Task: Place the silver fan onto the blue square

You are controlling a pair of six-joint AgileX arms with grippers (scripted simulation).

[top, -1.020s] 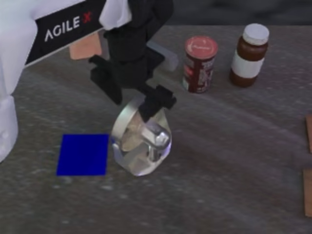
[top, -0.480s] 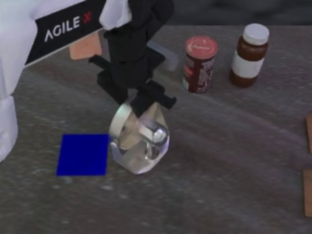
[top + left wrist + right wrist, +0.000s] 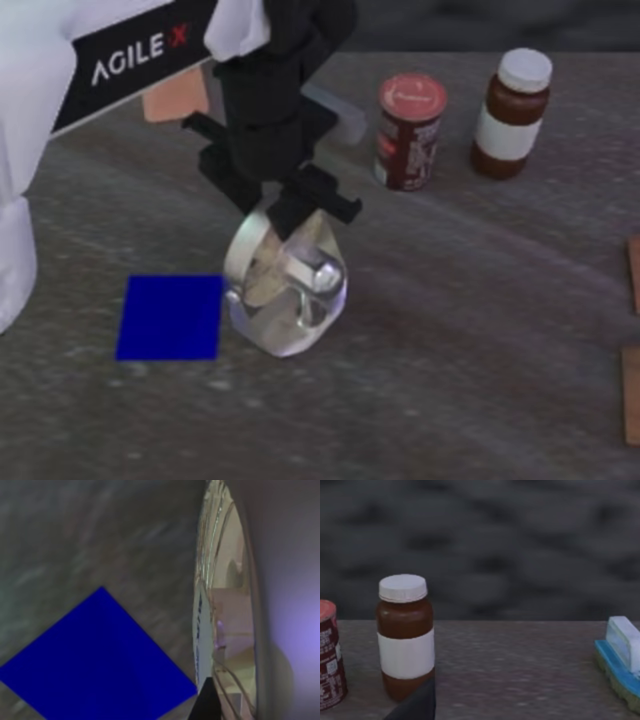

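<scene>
One arm, my left, reaches down, its gripper (image 3: 283, 212) seemingly clamped on the silver fan (image 3: 288, 290) beside the blue square (image 3: 170, 317).

My rig's setting, a rendered simulated tabletop, grey mottled table (image 3: 480, 330), blurred dark backdrop, household clutter of red-lidded can (image 3: 410, 130), brown jar with white lid (image 3: 512, 112), blue-and-white sponge (image 3: 622, 655), no room visible to me.

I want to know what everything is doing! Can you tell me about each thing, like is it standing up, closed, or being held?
silver fan: upright on the table, beside the blue square, not on it.
blue square: flat, bare.
left gripper: closed on the fan's rim.
red can: upright.
brown jar: upright, white lid on.
</scene>
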